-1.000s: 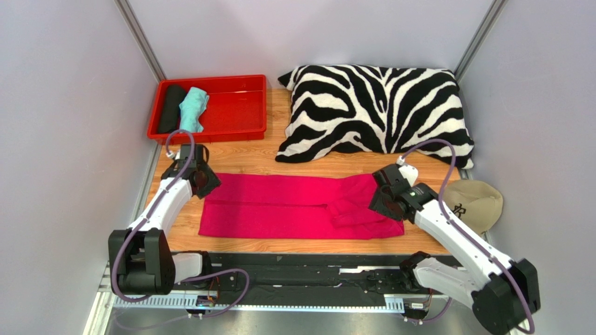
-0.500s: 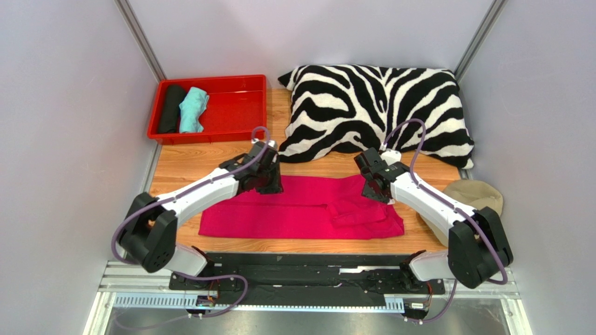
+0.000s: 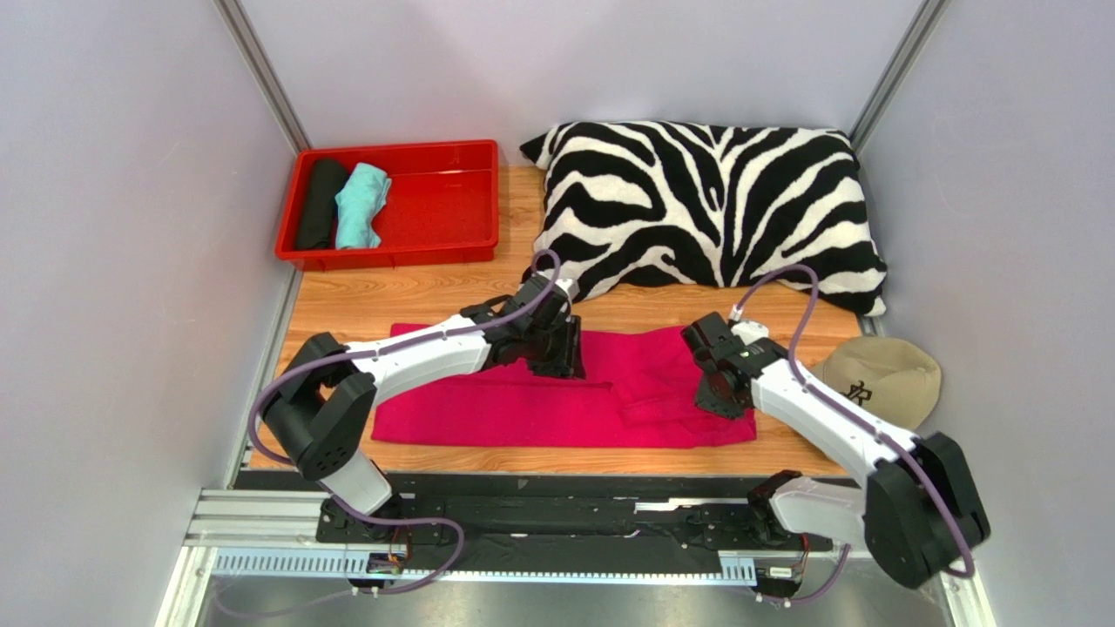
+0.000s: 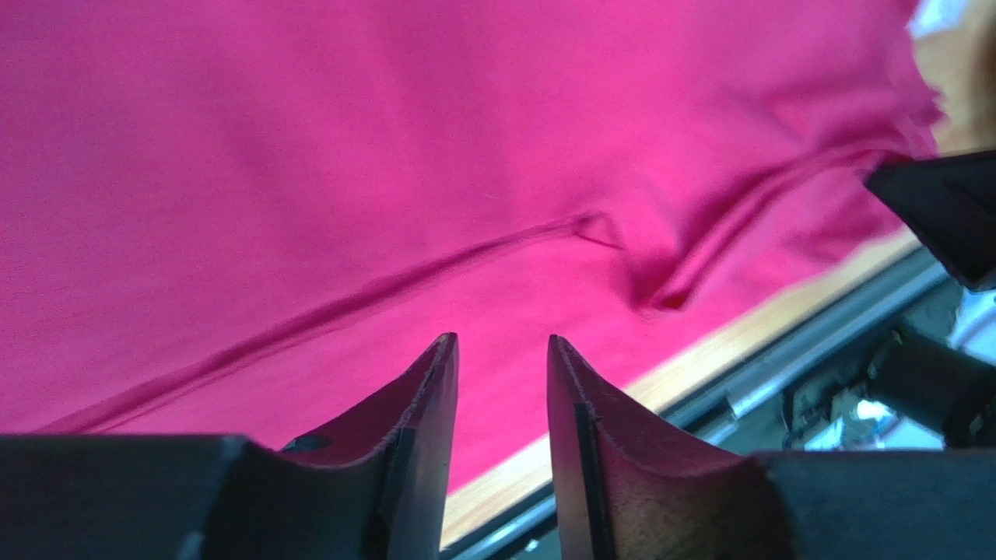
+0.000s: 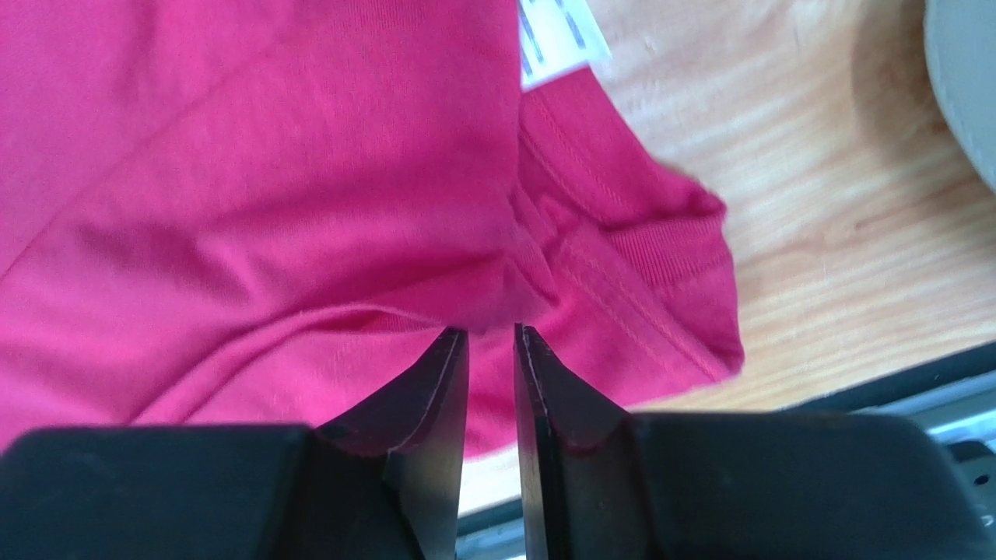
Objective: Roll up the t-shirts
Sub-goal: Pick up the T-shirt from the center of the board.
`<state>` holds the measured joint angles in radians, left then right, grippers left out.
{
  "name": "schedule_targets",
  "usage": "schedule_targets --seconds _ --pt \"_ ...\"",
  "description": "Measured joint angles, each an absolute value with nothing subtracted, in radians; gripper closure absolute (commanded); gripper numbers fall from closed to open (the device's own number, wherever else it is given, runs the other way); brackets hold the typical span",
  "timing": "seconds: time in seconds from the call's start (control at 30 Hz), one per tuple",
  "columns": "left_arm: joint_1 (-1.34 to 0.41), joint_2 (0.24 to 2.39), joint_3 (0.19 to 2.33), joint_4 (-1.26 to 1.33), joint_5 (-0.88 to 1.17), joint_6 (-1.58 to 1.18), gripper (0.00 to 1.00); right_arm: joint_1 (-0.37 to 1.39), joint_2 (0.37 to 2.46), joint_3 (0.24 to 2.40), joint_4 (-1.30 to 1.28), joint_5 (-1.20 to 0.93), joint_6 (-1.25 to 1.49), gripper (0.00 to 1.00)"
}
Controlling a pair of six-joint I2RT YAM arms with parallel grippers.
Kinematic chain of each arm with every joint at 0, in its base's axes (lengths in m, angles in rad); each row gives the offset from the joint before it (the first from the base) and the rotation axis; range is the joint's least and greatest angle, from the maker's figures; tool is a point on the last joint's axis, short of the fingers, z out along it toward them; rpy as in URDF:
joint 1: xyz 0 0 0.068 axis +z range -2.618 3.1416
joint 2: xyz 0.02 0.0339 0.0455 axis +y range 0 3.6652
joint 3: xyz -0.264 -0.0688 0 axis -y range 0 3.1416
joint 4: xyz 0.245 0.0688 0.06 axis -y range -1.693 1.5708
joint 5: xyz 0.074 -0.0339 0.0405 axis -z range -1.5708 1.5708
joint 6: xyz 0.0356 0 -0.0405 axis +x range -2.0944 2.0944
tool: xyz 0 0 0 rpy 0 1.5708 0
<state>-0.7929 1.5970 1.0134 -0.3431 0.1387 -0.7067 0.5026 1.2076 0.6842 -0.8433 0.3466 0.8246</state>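
Top external view: the pink t-shirt [image 3: 497, 408] lies flat on the counter [image 3: 393, 298] before the zebra pillow [image 3: 707, 196], long axis left-right. My right hand [image 3: 717, 389], narrowly parted and empty, is at its collar end; my left hand [image 3: 559, 350], parted and empty, is over its middle.

The tool [image 4: 500, 341], narrowly parted, faces a creased pink t-shirt [image 4: 351, 152].

Top view: bright, even, diffuse light, leaving only soft shadows beneath my arms [image 3: 419, 353] on the worktop [image 3: 393, 303]. Wrist views: my left tool [image 4: 500, 341] and right tool [image 5: 490, 331] loom dark and soft-edged in front, and the magenta t-shirt [image 4: 351, 175] behind them is slightly blurred.
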Motion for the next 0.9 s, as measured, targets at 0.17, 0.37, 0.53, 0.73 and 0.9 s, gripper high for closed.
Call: schedule_targets --seconds 0.17,0.37,0.53,0.73,0.9 --pt "-0.884 1.646 1.038 -0.289 0.193 -0.707 0.56 0.503 1.036 0.670 -0.905 0.321 0.859 0.78" --pt "-0.979 1.721 1.089 -0.236 0.229 -0.708 0.56 0.503 0.877 0.674 -0.979 0.352 0.906 0.69" --pt "-1.022 1.794 1.139 -0.218 0.231 -0.708 0.57 0.502 0.867 0.690 -1.002 0.393 0.917 0.66" --pt "-1.039 1.844 1.161 -0.230 0.203 -0.709 0.59 0.501 0.932 0.721 -0.997 0.403 0.914 0.66" --pt "-1.046 1.853 1.161 -0.253 0.177 -0.710 0.59 0.501 0.949 0.727 -0.989 0.403 0.908 0.66"
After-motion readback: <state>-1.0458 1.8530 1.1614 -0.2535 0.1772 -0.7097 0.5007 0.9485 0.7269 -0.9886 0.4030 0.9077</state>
